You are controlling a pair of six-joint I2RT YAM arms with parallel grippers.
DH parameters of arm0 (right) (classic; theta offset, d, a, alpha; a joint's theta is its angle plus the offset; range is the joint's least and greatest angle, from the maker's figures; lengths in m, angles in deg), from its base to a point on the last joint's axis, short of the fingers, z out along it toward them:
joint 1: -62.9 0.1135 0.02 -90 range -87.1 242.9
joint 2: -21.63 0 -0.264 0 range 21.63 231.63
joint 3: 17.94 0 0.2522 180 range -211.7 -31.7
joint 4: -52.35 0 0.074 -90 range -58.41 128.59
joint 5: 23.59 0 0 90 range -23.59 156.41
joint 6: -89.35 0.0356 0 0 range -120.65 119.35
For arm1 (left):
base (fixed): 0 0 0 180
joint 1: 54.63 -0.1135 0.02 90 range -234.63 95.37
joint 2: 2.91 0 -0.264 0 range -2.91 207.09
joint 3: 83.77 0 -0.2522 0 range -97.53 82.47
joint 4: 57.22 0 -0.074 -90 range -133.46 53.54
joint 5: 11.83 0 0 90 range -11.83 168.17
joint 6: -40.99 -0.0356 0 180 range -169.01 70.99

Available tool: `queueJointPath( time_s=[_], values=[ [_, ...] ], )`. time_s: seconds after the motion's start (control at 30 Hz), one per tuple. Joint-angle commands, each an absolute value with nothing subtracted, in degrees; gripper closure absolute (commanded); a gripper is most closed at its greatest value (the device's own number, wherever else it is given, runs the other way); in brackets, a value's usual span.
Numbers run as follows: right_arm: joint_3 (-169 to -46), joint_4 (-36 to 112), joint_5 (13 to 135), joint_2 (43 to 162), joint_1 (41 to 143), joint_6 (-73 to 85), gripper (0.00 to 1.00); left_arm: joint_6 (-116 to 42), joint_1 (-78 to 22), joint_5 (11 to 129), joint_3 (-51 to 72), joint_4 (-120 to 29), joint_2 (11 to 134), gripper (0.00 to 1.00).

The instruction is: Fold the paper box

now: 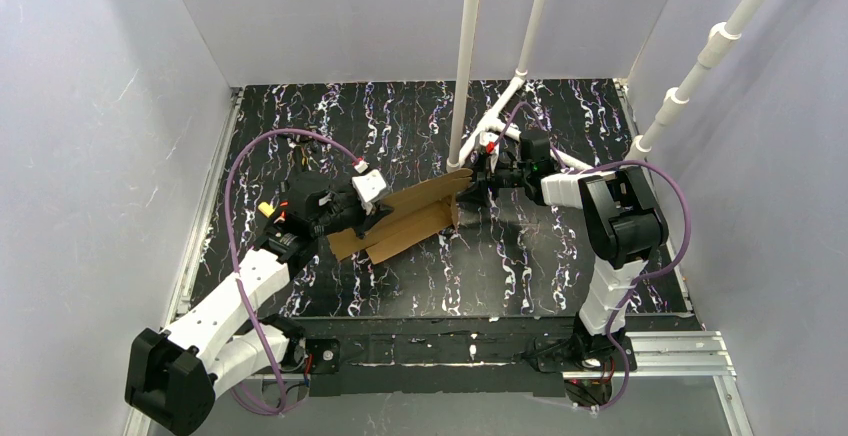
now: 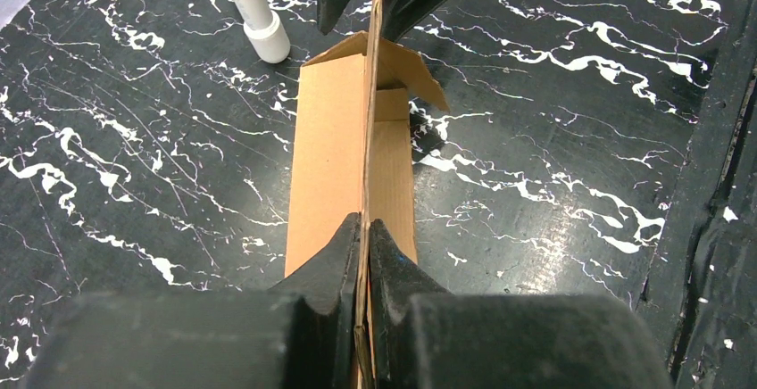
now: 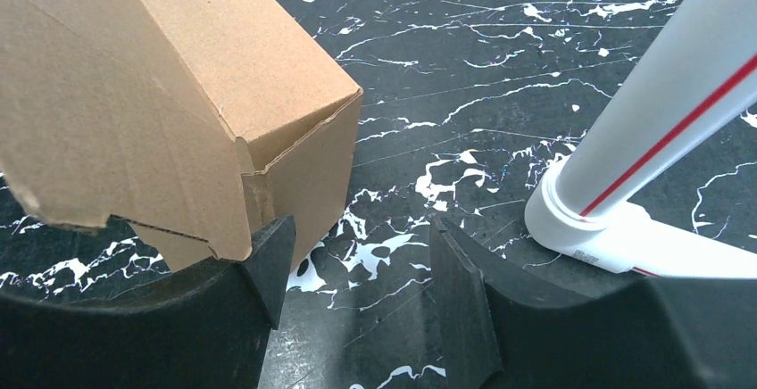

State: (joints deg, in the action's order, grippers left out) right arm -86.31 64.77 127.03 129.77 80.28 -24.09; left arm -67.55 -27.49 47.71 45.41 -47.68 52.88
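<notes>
**A:** Box first. Where is it?
**B:** The brown cardboard paper box (image 1: 405, 218) is part-folded, long and narrow. It lies slantwise mid-table on the black white-veined tabletop (image 1: 560, 256), between the two arms. One panel stands on edge, and an end flap is bent outward.

**A:** Left claw?
**B:** The left gripper (image 2: 364, 228) is pinched tight on the near edge of that upright panel, cardboard sandwiched between both fingers.

**A:** Right?
**B:** The right gripper (image 3: 357, 255) has its jaws spread wide and grips nothing; bare tabletop shows in the gap. It sits at the box's far end. The box corner hangs just over one finger. Can't tell if it touches.

**A:** What's around?
**B:** A white plastic pipe (image 3: 661, 112) with a red line down it. Its foot stands on the table just beside the right gripper's other finger, crowding that side. A second white pipe (image 1: 535, 16) is behind it, and a third jointed pipe (image 1: 700, 66) runs by the right wall. A purple cable (image 1: 235, 186) loops over the left arm.
</notes>
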Motion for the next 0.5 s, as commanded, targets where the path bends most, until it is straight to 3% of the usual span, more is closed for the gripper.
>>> queueJointPath(
  time_s=[0.0, 0.47],
  values=[
    [-85.76, 64.75, 129.51, 127.12, 80.91, -24.35, 0.34, -66.25, -27.38, 48.92, 46.61, -46.44, 51.68, 1.0],
    [-84.28, 60.7, 131.24, 125.33, 80.99, -26.32, 0.34, -65.84, -27.32, 50.31, 46.8, -46.36, 51.49, 1.0]
  ],
)
